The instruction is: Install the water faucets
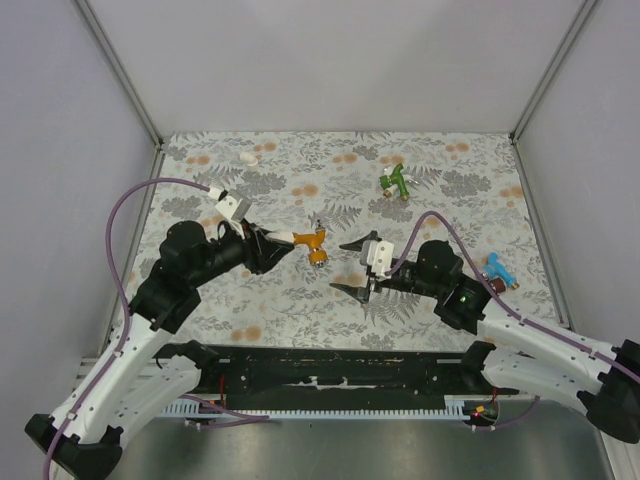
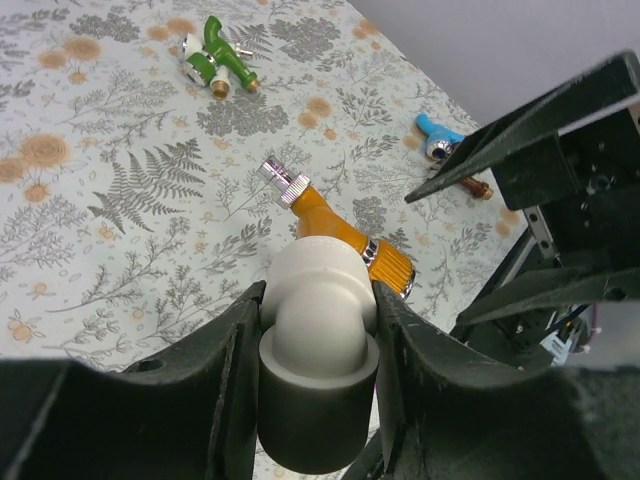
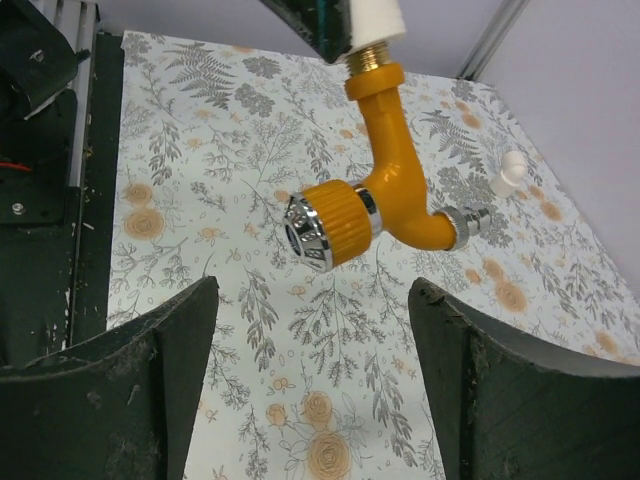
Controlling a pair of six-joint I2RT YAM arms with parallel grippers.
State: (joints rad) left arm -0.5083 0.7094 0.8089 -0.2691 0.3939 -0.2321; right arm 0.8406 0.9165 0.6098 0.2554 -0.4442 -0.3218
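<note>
The orange water faucet (image 1: 312,243) hangs above the table, its brass thread sitting in a white elbow fitting (image 2: 318,320). My left gripper (image 1: 280,245) is shut on that fitting, both fingers pressed against its sides. In the left wrist view the orange faucet (image 2: 335,225) sticks out beyond the fitting. My right gripper (image 1: 340,266) stands open just right of the faucet, apart from it. In the right wrist view the orange faucet (image 3: 385,170) hangs ahead of the wide jaws of the right gripper (image 3: 312,300), with nothing between them.
A green faucet (image 1: 396,181) lies at the back right of the floral mat. A blue faucet (image 1: 498,268) with a dark red part lies by the right arm. A small loose white fitting (image 1: 248,158) lies at the back left. Metal frame posts border the table.
</note>
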